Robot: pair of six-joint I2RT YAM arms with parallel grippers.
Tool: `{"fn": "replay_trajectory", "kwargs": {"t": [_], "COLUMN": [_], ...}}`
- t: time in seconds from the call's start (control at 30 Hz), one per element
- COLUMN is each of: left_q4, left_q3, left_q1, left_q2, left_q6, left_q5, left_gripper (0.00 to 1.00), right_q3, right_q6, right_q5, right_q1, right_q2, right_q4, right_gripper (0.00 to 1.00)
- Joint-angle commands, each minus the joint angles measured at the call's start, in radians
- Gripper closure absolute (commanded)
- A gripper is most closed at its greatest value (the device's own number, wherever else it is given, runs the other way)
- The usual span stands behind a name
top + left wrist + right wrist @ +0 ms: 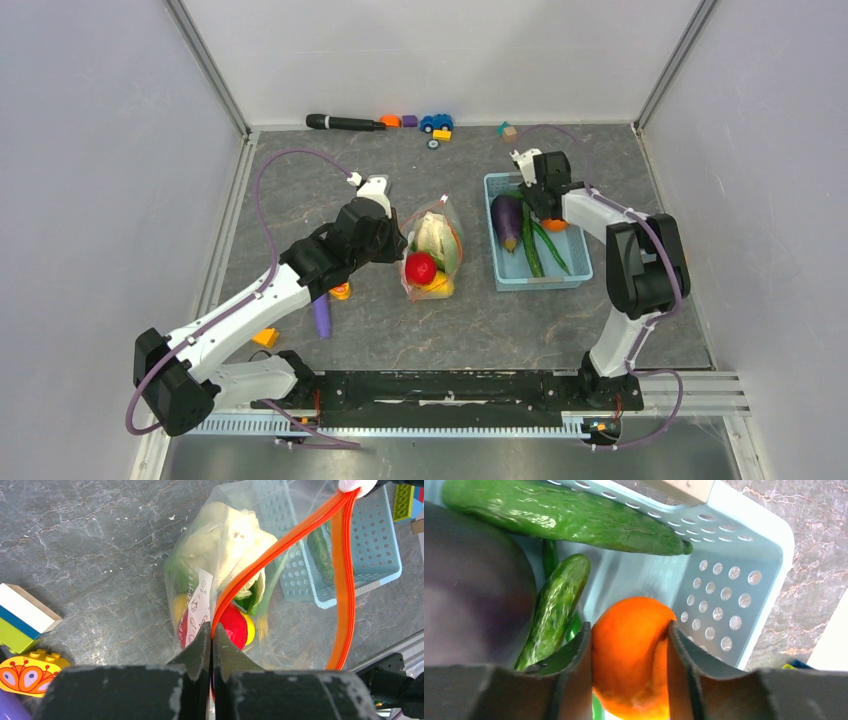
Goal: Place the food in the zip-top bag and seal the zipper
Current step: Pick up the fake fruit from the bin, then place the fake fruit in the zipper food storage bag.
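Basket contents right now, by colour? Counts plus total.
Purple: 1, eggplant
Green: 3, long cucumber and short cucumber, plus a long thin green piece
Orange: 1, orange piece, held by the right end effector
Total: 5 in the light blue basket

Bag (pixel 446 210) sits mid-table. Cabbage (pixel 432 236) is in it, with a red piece (pixel 420 268) and a yellow piece (pixel 438 288) at its 6 o'clock end. Left gripper (pixel 393 243) is at the bag's 9 o'clock edge, touching it; can't read the grip from up here. Blue basket (pixel 545 283) at the bag's 3 o'clock holds the eggplant (pixel 506 220) and cucumber (pixel 531 252). Right gripper (pixel 548 208) is down in the basket toward 1 o'clock, right over an orange piece (pixel 555 225). Purple stick (pixel 321 316) at the bag's 8 o'clock. Toy car (pixel 436 122) and black rod (pixel 345 122) at 12 o'clock by the back wall.
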Motion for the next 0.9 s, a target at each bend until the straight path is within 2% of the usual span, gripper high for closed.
{"fn": "replay_trajectory", "kwargs": {"t": [0.0,0.2,0.3,0.4,0.57,0.67,0.77,0.87], "left_q4": [0.032,0.043,0.049,0.055,0.064,0.068,0.067,0.067], "left_q3": [0.012,0.008,0.010,0.011,0.008,0.006,0.005,0.002], "left_q1": [0.003,0.003,0.003,0.003,0.003,0.003,0.003,0.003], "left_q2": [-0.027,-0.025,-0.024,-0.024,-0.020,-0.018,-0.021,-0.027], "left_q6": [-0.019,-0.025,-0.027,-0.027,-0.034,-0.038,-0.040,-0.039], "left_q5": [0.012,0.025,0.035,0.037,0.043,0.044,0.047,0.048], "left_gripper": [0.98,0.98,0.98,0.98,0.98,0.98,0.98,0.98], "right_q3": [-0.023,-0.055,-0.089,-0.130,-0.208,-0.236,-0.212,-0.210], "right_q6": [0.068,0.106,0.131,0.138,0.207,0.220,0.141,0.128], "right_q5": [-0.025,-0.055,-0.140,-0.348,-0.755,-0.881,-0.872,-0.907], "right_q1": [-0.005,-0.004,0.000,0.007,0.052,0.167,0.318,0.399], "right_q2": [-0.143,-0.327,-0.424,-0.538,-0.698,-0.745,-0.751,-0.728], "right_q4": [0.028,0.038,0.059,0.119,0.313,0.410,0.377,0.384], "right_gripper": [0.69,0.73,0.74,0.75,0.78,0.79,0.78,0.78]}}
